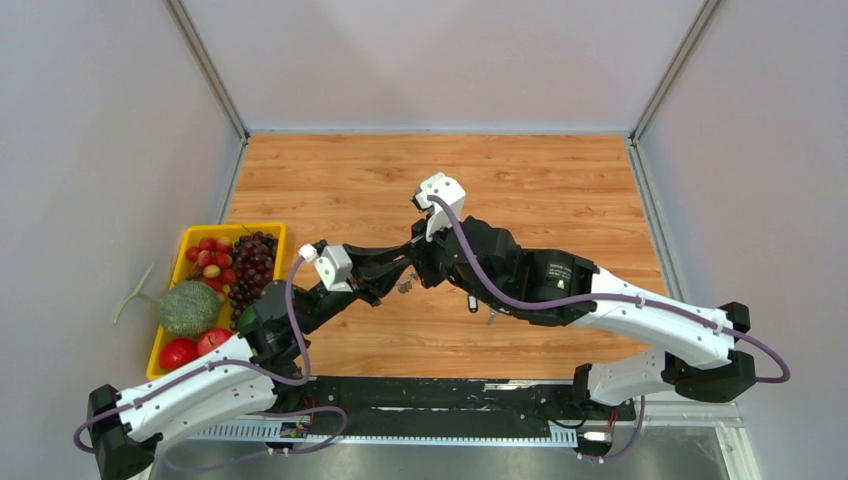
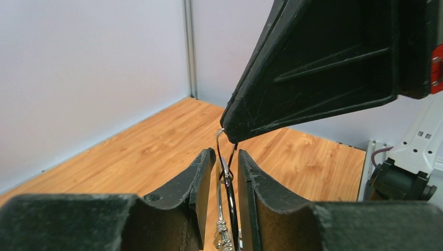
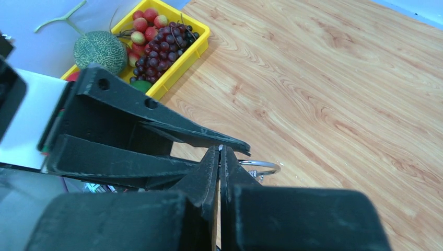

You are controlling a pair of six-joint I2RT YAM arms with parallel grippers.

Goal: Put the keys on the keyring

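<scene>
The keyring is a thin silver wire hanging upright between the two grippers, and its arc also shows in the right wrist view. My right gripper is shut on the top of the wire. A black-headed key hangs edge-on on the wire, with small silver keys below. My left gripper has its jaws a little apart around wire and key, with neither clearly pressed. The grippers meet mid-table. A second black-headed key lies on the wood beside the right arm.
A yellow tray with grapes, berries, apples and a melon stands at the table's left edge; the tray also shows in the right wrist view. Grey walls close in the back and both sides.
</scene>
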